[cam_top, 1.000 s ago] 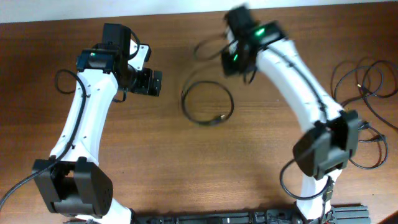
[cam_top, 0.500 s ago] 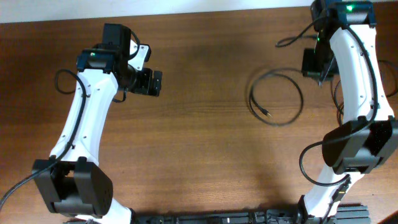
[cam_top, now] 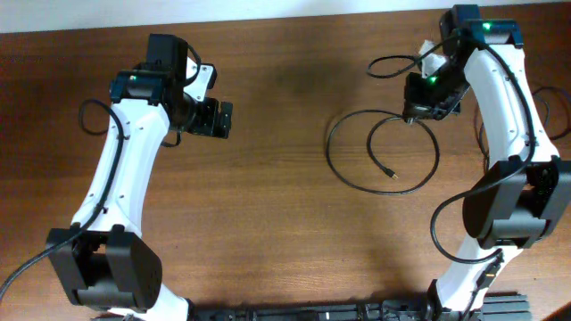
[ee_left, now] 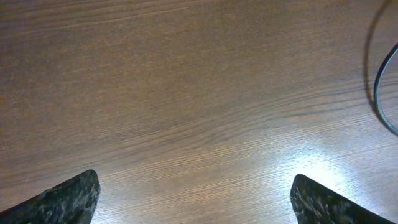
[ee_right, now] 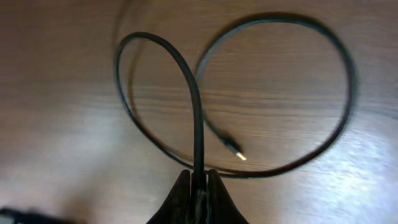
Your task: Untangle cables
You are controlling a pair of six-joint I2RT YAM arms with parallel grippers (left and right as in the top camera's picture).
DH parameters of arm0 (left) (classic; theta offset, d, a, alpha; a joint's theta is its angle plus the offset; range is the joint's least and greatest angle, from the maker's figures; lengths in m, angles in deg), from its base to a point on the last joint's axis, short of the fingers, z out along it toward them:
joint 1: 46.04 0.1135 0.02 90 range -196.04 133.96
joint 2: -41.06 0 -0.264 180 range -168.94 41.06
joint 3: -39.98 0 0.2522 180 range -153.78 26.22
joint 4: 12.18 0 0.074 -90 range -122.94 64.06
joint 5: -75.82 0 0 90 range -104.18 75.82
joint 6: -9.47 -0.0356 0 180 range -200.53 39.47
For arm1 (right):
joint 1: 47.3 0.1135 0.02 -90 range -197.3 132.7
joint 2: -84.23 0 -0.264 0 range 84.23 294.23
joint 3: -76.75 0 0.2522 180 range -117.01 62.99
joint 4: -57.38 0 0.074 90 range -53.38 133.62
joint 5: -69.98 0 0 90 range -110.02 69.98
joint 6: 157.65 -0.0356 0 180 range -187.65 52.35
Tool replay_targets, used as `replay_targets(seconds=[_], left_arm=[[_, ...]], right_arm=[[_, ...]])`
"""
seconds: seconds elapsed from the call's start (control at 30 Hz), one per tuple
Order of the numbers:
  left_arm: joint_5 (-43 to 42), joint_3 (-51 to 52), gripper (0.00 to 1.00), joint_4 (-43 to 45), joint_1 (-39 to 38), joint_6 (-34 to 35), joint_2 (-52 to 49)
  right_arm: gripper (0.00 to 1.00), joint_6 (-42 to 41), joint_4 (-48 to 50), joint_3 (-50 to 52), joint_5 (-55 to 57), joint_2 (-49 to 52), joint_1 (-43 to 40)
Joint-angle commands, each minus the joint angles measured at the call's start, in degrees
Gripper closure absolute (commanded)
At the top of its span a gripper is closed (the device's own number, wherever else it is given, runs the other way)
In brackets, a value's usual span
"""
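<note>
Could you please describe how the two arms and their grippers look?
The left arm and the right arm have white tubular links with bulky black joints, and a small green light glows near each wrist. Thick black wires loop beside them. The left gripper has dark, speckled fingers; the right gripper has narrow dark ones.

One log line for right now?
right fingers: shut on thin black looped cable | plug end: lying free inside loop | left fingers: open, empty, away from cable
</note>
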Motion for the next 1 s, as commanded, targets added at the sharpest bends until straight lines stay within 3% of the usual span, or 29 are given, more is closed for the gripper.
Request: replay_targets(seconds=[0.0,0.2,0.33,0.43,0.5,0.73,0.97], left_arm=[[0.20,-0.04,0.01,-0.09,0.02,0.74,-0.09],[0.20,-0.04,0.01,-0.39,0.02,0.74,-0.09],[0.20,-0.04,0.01,-0.39,0.02,0.74,-0.09],[0.20,-0.07,0.01,-0.52,0.02,0.74,-0.09],[0.20,-0.04,0.01,-0.66,0.02,0.74,-0.09],[0.20,-0.04,0.01,-0.79,0.02,0.76,-0.09],[0.20,-0.04,0.01,-0.96,0.02,0.74,-0.09]], right_arm=[[0.76,3.28,-0.07,1.53,-0.26,-0.22,2.89],[0.72,3.28,1.53,11.02,6.91,-0.22,6.58],[0.67,3.26,13.77,20.70,11.67,-0.22,6.86],[0.47,4.50,27.47,26.01,15.32,-0.22,6.86],[0.41,5.01,32.06,27.80,15.30,-0.11,6.88],[0.40,-0.87,42.01,28.39,9.29,0.68,6.99],[0.38,-0.81,43.89,28.57,10.14,5.44,7.67]])
